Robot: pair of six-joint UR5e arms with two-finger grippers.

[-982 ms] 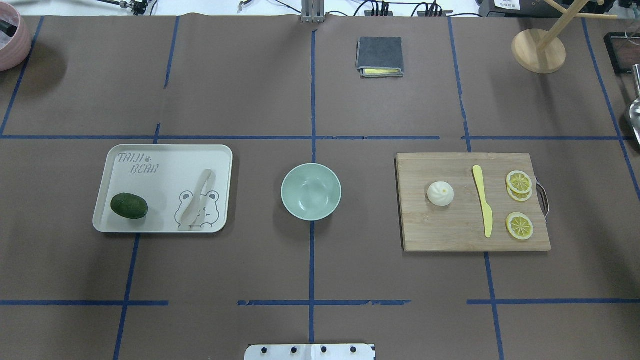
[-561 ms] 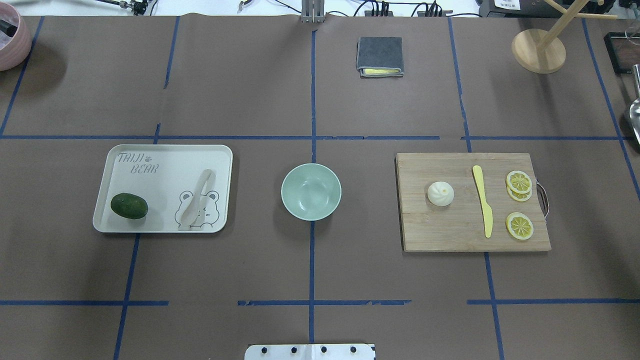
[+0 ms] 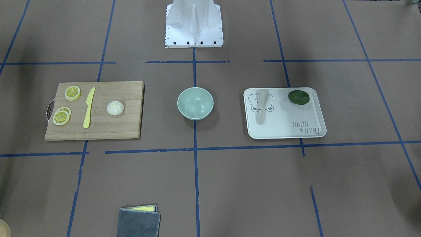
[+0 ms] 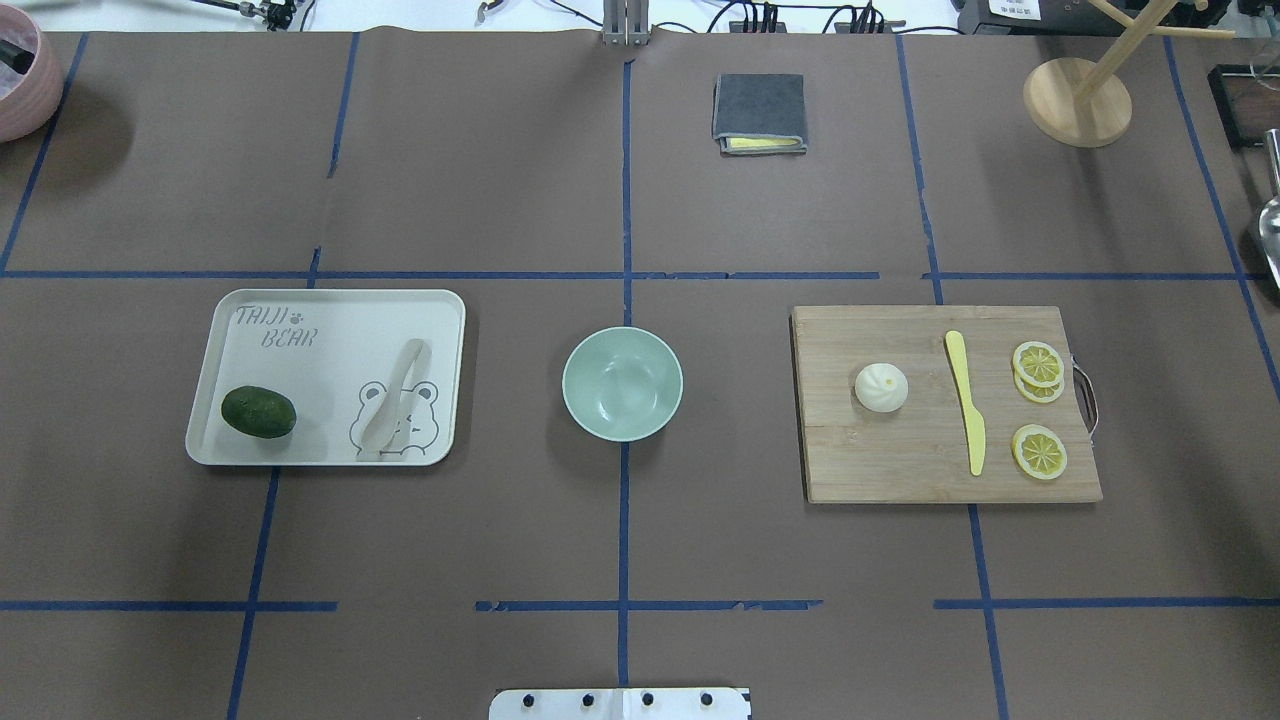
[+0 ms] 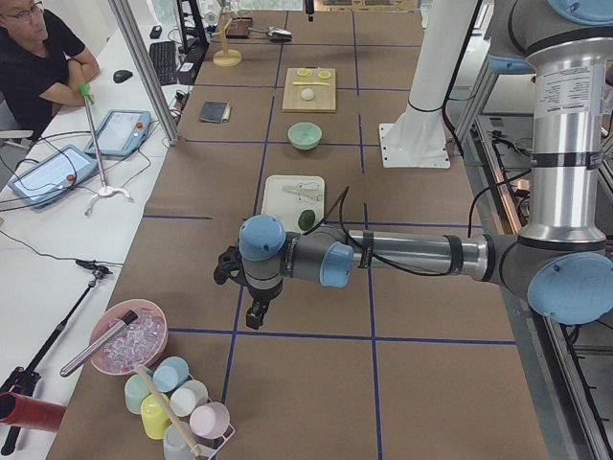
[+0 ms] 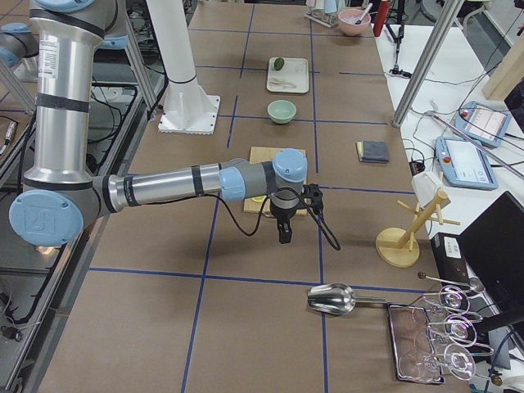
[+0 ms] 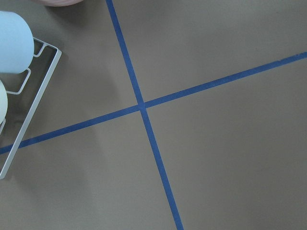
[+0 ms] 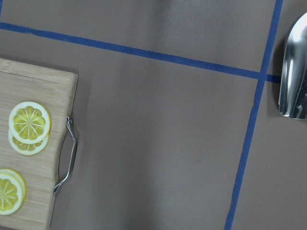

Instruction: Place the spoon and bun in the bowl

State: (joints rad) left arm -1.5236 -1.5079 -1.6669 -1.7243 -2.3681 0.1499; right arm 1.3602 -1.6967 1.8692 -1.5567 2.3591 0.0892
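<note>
The pale beige spoon (image 4: 393,400) lies on the white bear-printed tray (image 4: 330,320) left of centre; it also shows in the front view (image 3: 262,105). The white pleated bun (image 4: 881,387) sits on the wooden cutting board (image 4: 900,460) at the right. The empty mint-green bowl (image 4: 590,400) stands between them at the centre. Neither gripper shows in the overhead or front views. My left gripper (image 5: 254,311) hangs over the table's left end, far from the tray. My right gripper (image 6: 284,233) hangs beyond the board's right edge. I cannot tell whether either is open or shut.
A dark green fruit (image 4: 258,412) lies on the tray. A yellow knife (image 4: 966,400) and lemon slices (image 4: 1038,365) lie on the board. A grey cloth (image 4: 759,112), a wooden stand (image 4: 1077,100), a metal scoop (image 8: 293,91) and a pink bowl (image 4: 20,80) sit at the edges.
</note>
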